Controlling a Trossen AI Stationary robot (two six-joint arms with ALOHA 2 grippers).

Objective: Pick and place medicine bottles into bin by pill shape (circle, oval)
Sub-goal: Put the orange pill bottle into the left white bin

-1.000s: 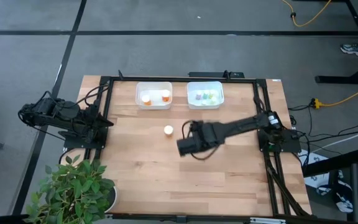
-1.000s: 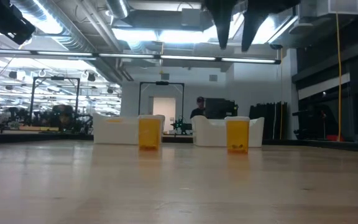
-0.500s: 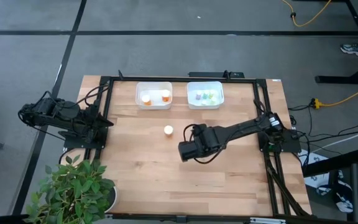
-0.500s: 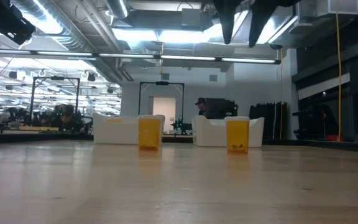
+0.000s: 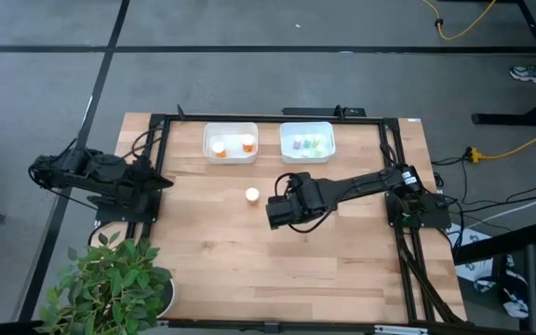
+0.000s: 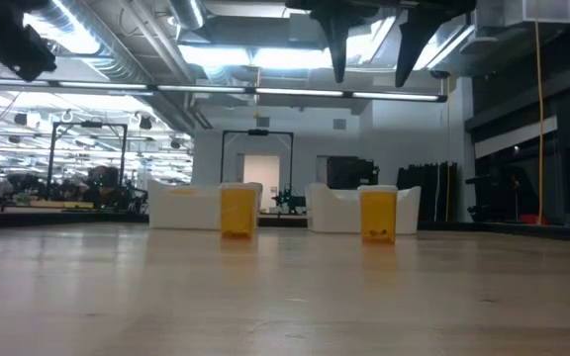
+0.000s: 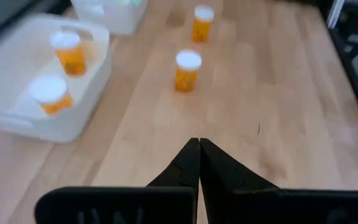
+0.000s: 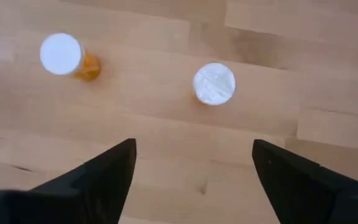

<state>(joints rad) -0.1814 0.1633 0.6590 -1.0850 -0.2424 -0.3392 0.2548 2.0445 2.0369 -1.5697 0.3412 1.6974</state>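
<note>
Two orange medicine bottles with white caps stand upright on the wooden table. One (image 5: pixel 251 194) (image 8: pixel 61 54) is in the open. The other (image 8: pixel 214 83) (image 6: pixel 378 216) stands below my right gripper (image 8: pixel 194 168) (image 6: pixel 374 44), which hangs open above it, fingers pointing down and touching nothing. In the high view that arm hides this bottle. The far-left white bin (image 5: pixel 229 141) holds two orange bottles, and the bin (image 5: pixel 306 141) beside it holds small things in mixed pale colours. My left gripper (image 7: pixel 199 149) is moving, shut, at the table's left edge.
A black frame (image 5: pixel 156 149) runs round the table's edges. A potted plant (image 5: pixel 110 284) stands at the near left corner. Bare wood (image 5: pixel 249 270) stretches across the near half of the table.
My right gripper has opened wide, its fingertips spreading apart in the low view, while it stays high above the bottle; its wrist has turned a little. Neither bottle on the table has moved.
</note>
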